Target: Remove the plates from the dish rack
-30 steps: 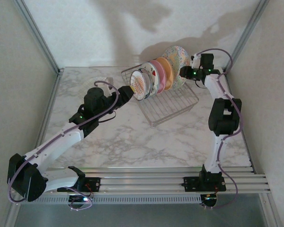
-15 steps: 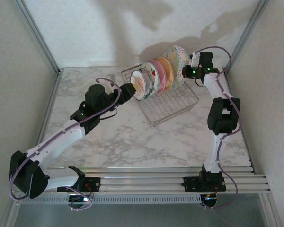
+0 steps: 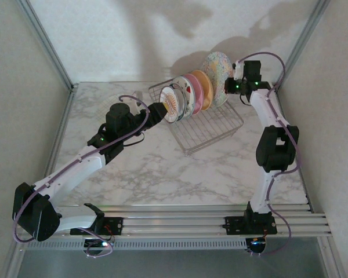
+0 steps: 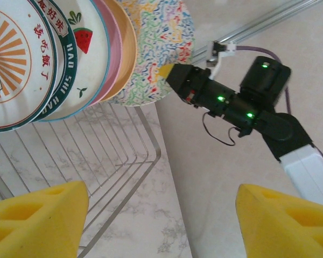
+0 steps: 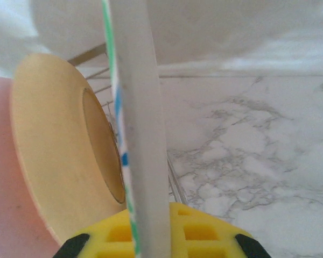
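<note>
Overhead: six plates (image 3: 191,92) upright in row at far end of dish rack (image 3: 211,127) on marble table (image 3: 162,168). Right gripper (image 3: 228,87) clamped on rim of speckled plate (image 3: 217,75), at right end of row. Right wrist view adds edge-on rim between yellow pads (image 5: 204,231), orange plate (image 5: 48,134) just beside. Left gripper (image 4: 160,201) spread wide, empty, near sunburst plate (image 4: 11,59); left wrist view reveals plate prints
</note>
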`<state>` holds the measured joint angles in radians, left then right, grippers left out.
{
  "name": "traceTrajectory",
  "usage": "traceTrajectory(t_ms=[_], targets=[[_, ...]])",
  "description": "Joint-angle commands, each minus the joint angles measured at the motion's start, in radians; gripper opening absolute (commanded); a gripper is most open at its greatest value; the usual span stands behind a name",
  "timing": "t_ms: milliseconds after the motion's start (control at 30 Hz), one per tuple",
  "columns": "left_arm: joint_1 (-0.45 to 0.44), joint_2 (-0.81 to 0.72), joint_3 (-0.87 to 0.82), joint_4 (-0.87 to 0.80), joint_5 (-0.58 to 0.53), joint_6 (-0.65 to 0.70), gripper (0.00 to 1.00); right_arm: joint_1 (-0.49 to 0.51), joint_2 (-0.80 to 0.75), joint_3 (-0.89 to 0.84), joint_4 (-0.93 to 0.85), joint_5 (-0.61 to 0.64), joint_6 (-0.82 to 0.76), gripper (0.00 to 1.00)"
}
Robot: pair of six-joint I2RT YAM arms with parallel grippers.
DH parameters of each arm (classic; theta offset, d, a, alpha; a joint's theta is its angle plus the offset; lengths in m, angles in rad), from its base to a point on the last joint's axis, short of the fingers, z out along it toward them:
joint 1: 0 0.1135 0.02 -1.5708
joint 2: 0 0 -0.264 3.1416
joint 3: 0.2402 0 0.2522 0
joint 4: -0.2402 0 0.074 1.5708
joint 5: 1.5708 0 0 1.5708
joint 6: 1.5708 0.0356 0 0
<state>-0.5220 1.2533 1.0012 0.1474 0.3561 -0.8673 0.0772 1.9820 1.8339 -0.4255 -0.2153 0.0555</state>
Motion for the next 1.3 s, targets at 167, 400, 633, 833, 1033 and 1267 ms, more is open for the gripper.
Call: traceTrajectory(t_ms=[167, 400, 633, 833, 1033, 1267], targets=[[-0.009, 0.012, 0.038, 0.07, 0.025, -0.002, 0.72, -0.002, -0.243, -0.071, 0.058, 0.072, 0.01, 0.0], [-0.032, 0.055, 0.067, 0.127, 0.045, -0.013, 0.72, -0.01, -0.45, -0.196, 0.09, 0.073, 0.092, 0.0], [-0.072, 0.186, 0.163, 0.168, 0.096, -0.043, 0.72, -0.011, -0.631, -0.314, 0.138, -0.046, 0.302, 0.0], [-0.094, 0.305, 0.253, 0.19, 0.142, -0.089, 0.72, -0.009, -0.727, -0.383, 0.18, -0.175, 0.493, 0.0], [-0.103, 0.377, 0.309, 0.267, 0.153, -0.136, 0.71, 0.0, -0.762, -0.429, 0.198, -0.298, 0.624, 0.0], [-0.105, 0.395, 0.32, 0.3, 0.149, -0.157, 0.68, 0.026, -0.776, -0.481, 0.227, -0.368, 0.7, 0.0]])
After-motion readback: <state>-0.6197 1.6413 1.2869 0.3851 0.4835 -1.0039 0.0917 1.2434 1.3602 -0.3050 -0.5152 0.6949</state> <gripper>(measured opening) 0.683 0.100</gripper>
